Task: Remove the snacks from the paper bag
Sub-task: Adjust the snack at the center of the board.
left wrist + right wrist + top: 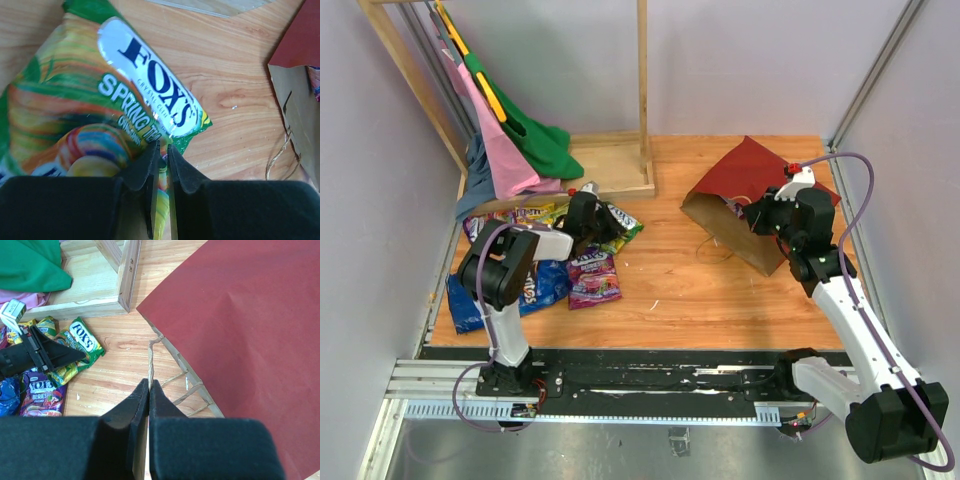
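Snacks lay in a loose pile on the left of the wooden table (680, 285), outside the paper bag (750, 172): a large blue Doritos bag (542, 285) nearest the arm bases, a purple berry packet (592, 278) just beside it, a green Fox's Spring Tea packet (100, 100) farther back, and a few smaller packs (530, 213) against the foot of a wooden rack (610, 172). The left gripper (162, 147) was over that pile, its jaws drawn almost together on the near edge of the green packet, with a strip of the glossy film showing between them; the rest of the packet lay flat on the wood. The paper bag lay on its side on the right of the table, well apart from the pile, dark red face up and its brown mouth turned toward the snacks. A scrap of a colourful wrapper (315, 82) showed just inside that mouth, too little to name. The right gripper (149, 384) sat at the bag's mouth with its jaws fully closed; one thin string handle (150, 357) ran from the rim straight into the closed tips, so it appeared pinched there. Pink cloth (490, 150) and green cloth (542, 145) hung from the rack behind the pile.
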Controlling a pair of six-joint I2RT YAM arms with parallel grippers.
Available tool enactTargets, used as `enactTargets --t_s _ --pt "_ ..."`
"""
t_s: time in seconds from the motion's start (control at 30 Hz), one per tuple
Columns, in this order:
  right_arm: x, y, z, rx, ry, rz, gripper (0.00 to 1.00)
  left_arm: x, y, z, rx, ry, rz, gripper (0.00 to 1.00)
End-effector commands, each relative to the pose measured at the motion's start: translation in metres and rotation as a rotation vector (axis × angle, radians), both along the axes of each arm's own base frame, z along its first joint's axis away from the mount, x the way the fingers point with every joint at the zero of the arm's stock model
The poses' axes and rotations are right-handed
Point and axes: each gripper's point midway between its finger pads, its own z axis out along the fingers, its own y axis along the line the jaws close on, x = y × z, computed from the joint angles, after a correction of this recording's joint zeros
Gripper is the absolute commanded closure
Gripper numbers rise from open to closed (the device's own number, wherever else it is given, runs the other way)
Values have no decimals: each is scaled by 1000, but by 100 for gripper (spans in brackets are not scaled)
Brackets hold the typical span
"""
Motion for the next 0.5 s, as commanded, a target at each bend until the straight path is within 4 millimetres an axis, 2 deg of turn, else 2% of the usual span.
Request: enactTargets --t_s 0.0,0.17,0.27,0.37,0.47 --pt "0 -1 7 2 -33 11 99 0 -6 -23 24 39 -71 82" --pt "-1 -2 7 -3 -36 6 99 1 -13 -35 49 59 -153 79" --pt "-1 -1 6 -2 -33 9 99 1 -13 -30 70 45 -176 78" --pt "-1 -2 5 -2 -31 7 99 1 -13 -4 58 -30 -188 74" --pt "0 0 4 -1 -27 12 99 2 -8 38 70 -127 -186 67"
